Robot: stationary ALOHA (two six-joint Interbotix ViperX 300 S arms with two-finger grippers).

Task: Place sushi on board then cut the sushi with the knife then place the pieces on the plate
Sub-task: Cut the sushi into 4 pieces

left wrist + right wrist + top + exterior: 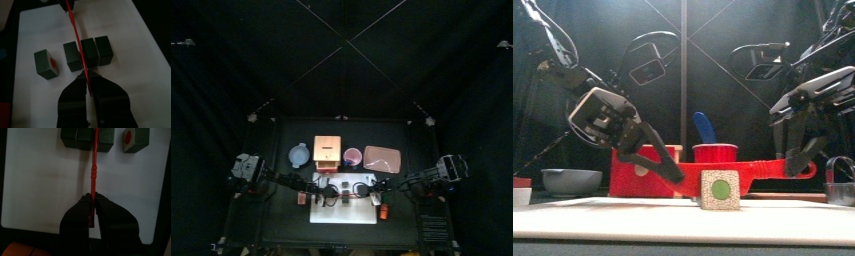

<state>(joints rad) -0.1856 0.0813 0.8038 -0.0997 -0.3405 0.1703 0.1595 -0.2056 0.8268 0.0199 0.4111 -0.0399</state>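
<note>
The white cutting board (133, 30) carries the dark green sushi roll (88, 50), three blocks still joined. One more block (45, 64) lies apart beside it. A red toy knife (77, 35) runs across the roll, in the seam between two blocks. My left gripper (87, 75) is shut on one end of the knife. At the other end my right gripper (93, 198) is shut on the same knife (95, 163). In the front view the knife (760, 172) hangs level between both grippers, behind a sushi block (718, 190) whose green centre faces forward.
Behind the board stand the wooden box (329, 152), the red cup (716, 152) with the blue knife (704, 127), and the pink tray (382, 157). The blue-grey bowl (569, 180) sits at the left, the metal cutter (840, 185) at the right.
</note>
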